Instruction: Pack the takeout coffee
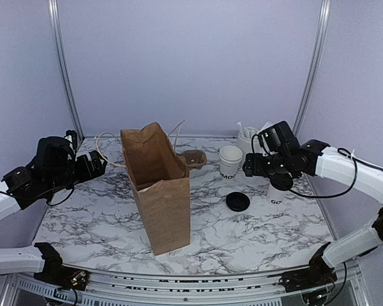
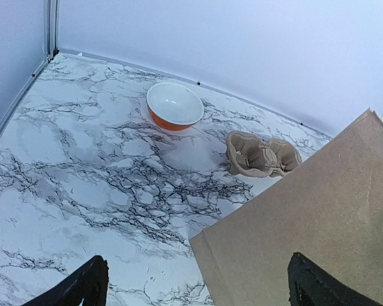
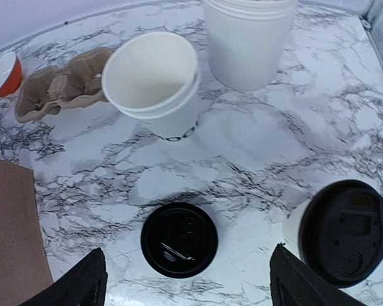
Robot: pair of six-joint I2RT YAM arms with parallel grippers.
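Note:
An open white paper cup [image 1: 230, 160] with dark lettering near its base stands right of the brown paper bag [image 1: 158, 185]; it also shows in the right wrist view [image 3: 154, 83]. A loose black lid [image 1: 237, 201] lies flat on the table in front of it, and shows between my right fingers [image 3: 179, 239]. A second white cup capped with a black lid [image 1: 277, 190] stands under my right arm [image 3: 341, 233]. My right gripper [image 1: 247, 167] is open and empty, above the loose lid [image 3: 188, 284]. My left gripper [image 1: 94, 164] is open and empty, left of the bag [image 2: 198, 290].
The bag stands upright with its mouth open [image 2: 306, 210]. A brown pulp carrier [image 1: 194, 159] lies behind it [image 3: 60, 86]. A white cup of stirrers [image 1: 247, 137] stands at the back right. An orange bowl [image 2: 174, 106] sits near the back wall.

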